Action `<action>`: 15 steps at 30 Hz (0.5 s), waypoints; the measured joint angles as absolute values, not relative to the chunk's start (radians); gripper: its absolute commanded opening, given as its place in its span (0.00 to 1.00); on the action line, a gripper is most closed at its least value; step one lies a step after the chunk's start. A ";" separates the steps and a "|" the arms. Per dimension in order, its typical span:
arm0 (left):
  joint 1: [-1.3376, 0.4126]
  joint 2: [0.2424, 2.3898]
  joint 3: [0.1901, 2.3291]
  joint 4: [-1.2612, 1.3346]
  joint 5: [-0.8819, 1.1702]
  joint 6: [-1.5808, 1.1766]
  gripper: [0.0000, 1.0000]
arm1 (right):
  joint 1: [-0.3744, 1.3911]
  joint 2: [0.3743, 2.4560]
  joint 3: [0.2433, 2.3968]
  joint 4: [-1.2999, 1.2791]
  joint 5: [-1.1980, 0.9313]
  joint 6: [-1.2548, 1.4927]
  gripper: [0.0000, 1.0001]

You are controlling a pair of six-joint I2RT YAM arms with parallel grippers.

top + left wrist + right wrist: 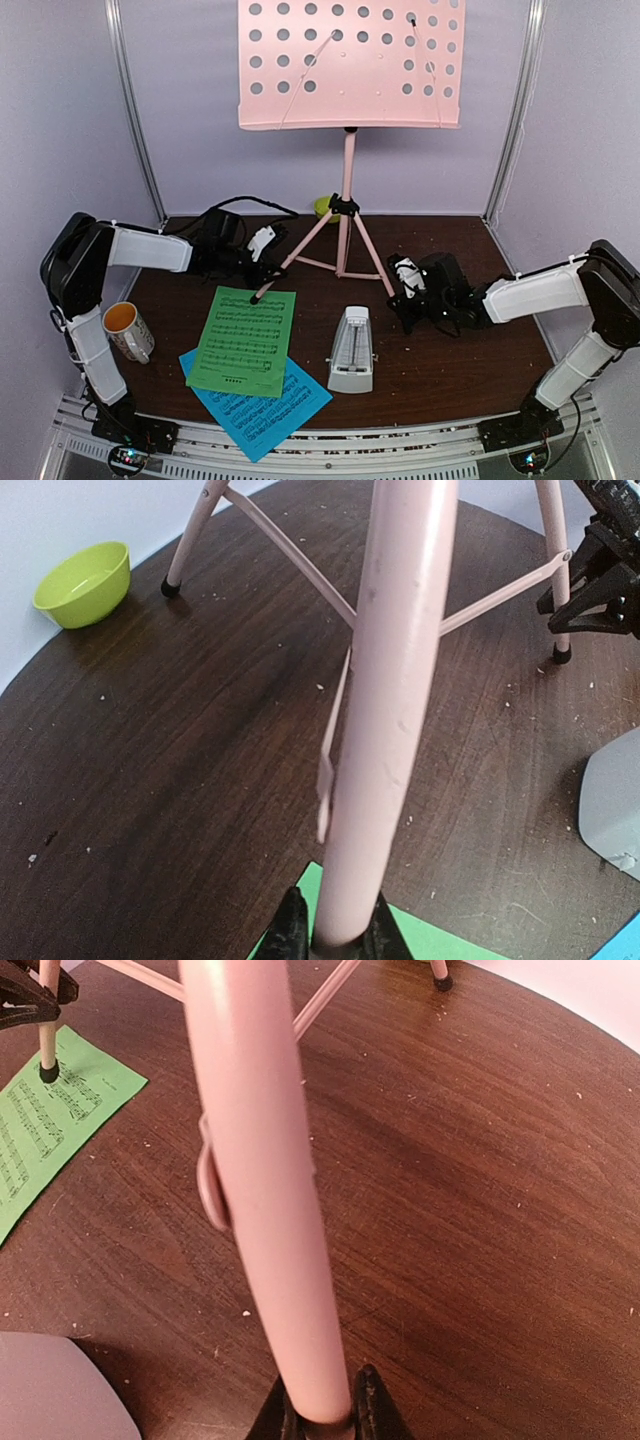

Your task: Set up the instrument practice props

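The pink music stand (348, 190) stands upright on its tripod, with its perforated desk (350, 62) at the top. My left gripper (262, 266) is shut on the stand's front left leg (390, 730); the leg's foot rests on the top edge of the green sheet (245, 340). My right gripper (405, 288) is shut on the front right leg (260, 1180). The green sheet lies partly over the blue sheet (270, 412). The white-grey metronome (351, 350) stands between the sheets and my right gripper. In the wrist views the black fingers of the left gripper (335, 935) and of the right gripper (318, 1412) clamp the pink tube.
A white mug (128, 330) sits by the left arm's base. A lime-green bowl (325, 207) lies behind the stand near the back wall and also shows as the bowl (85, 580) in the left wrist view. Thin braces (318, 264) link the tripod legs.
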State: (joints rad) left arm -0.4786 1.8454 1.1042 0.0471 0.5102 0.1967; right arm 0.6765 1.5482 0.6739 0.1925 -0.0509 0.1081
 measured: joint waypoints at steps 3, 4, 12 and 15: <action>-0.479 1.847 1.118 0.028 0.511 0.197 0.00 | 0.677 1.549 0.684 0.184 -0.051 0.109 0.00; -0.479 1.852 1.131 0.012 0.511 0.198 0.00 | 0.678 1.552 0.696 0.168 -0.050 0.109 0.00; -0.449 1.952 1.309 -0.062 0.493 0.200 0.00 | 0.661 1.676 0.919 0.004 0.011 0.100 0.00; -0.436 1.963 1.340 -0.080 0.483 0.194 0.00 | 0.654 1.697 0.978 -0.028 0.026 0.085 0.00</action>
State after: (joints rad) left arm -0.4358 1.9625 1.3403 -0.0799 0.4831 0.1940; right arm 0.6537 1.6970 0.9779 -0.0284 0.0257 0.0849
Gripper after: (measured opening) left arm 0.128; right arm 0.143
